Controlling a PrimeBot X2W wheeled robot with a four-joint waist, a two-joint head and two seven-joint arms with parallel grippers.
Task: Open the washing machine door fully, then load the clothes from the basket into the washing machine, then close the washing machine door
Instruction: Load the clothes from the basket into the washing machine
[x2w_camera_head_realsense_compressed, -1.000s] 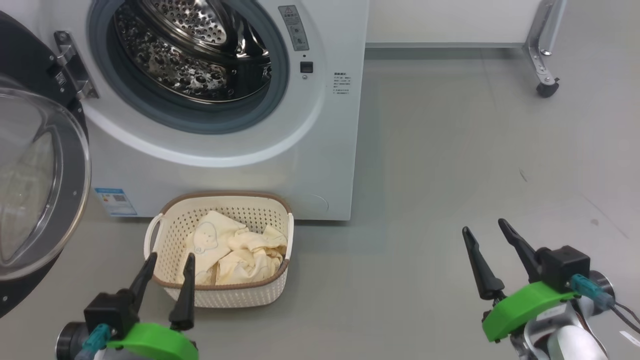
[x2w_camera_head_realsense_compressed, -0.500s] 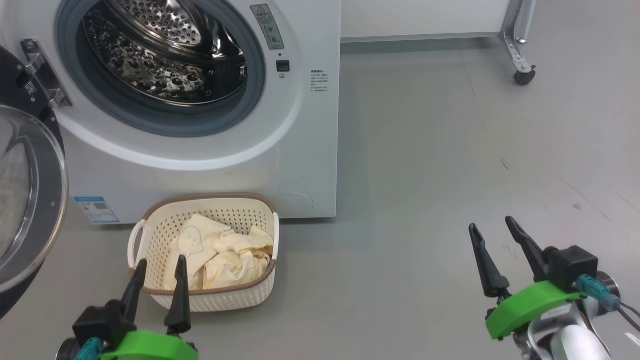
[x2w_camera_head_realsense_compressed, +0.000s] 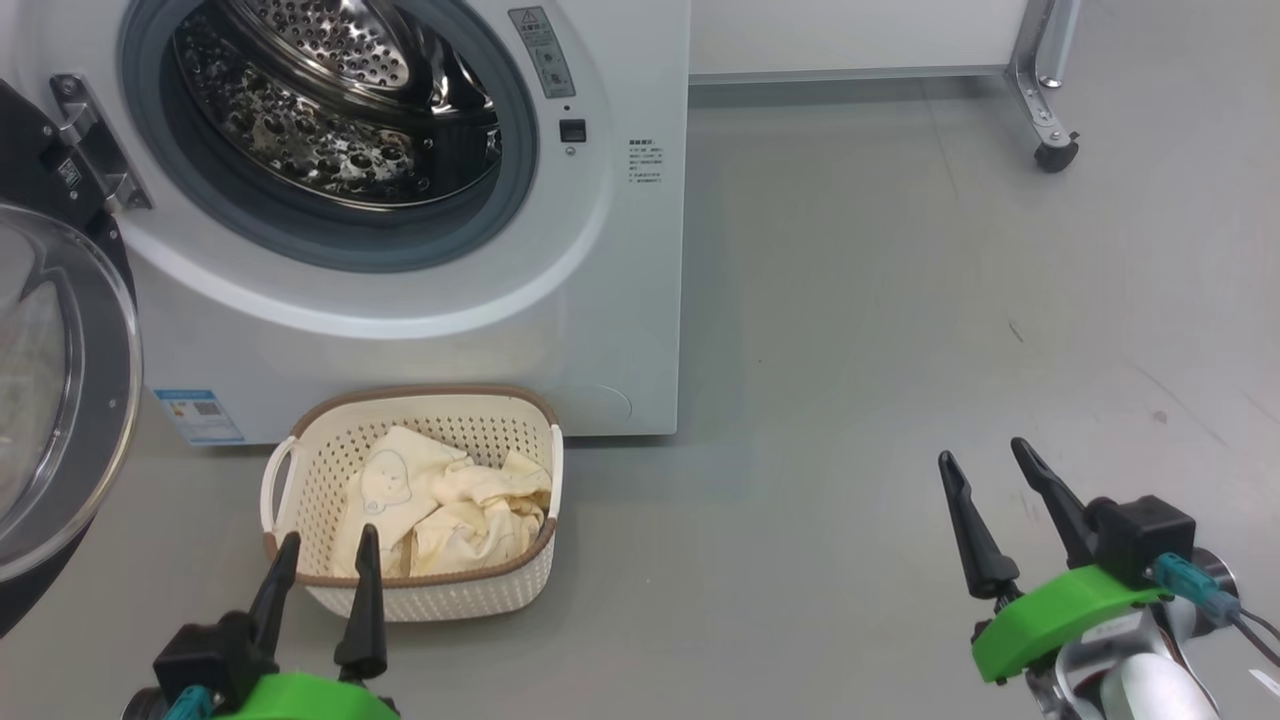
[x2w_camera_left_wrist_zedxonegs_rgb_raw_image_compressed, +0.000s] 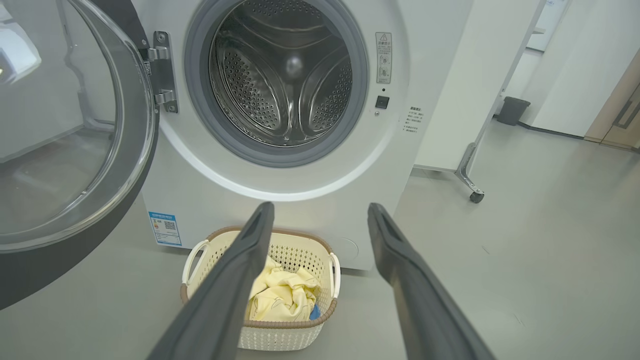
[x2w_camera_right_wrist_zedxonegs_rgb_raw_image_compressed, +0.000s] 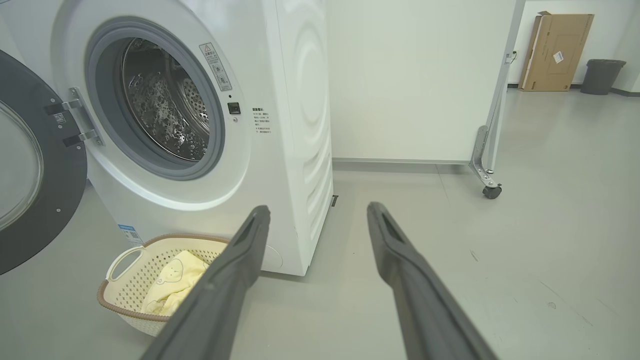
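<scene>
Both sets of jaws gape empty. At lower left the left gripper (x2w_camera_head_realsense_compressed: 329, 537) hangs just short of the basket (x2w_camera_head_realsense_compressed: 420, 392), the clothes (x2w_camera_head_realsense_compressed: 450, 505) straight up-frame from its fingers; the right gripper (x2w_camera_head_realsense_compressed: 982, 452) sits well apart.

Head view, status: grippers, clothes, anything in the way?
Left gripper open, aimed at basket. Right gripper open, over floor. Door open; clothes in basket. Nothing blocks them.

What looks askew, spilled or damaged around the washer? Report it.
Nothing stands out. The washing machine door hangs open on its hinge, the drum looks empty, and the basket stands upright on the floor before the washing machine, the clothes all inside, none spilled.
</scene>
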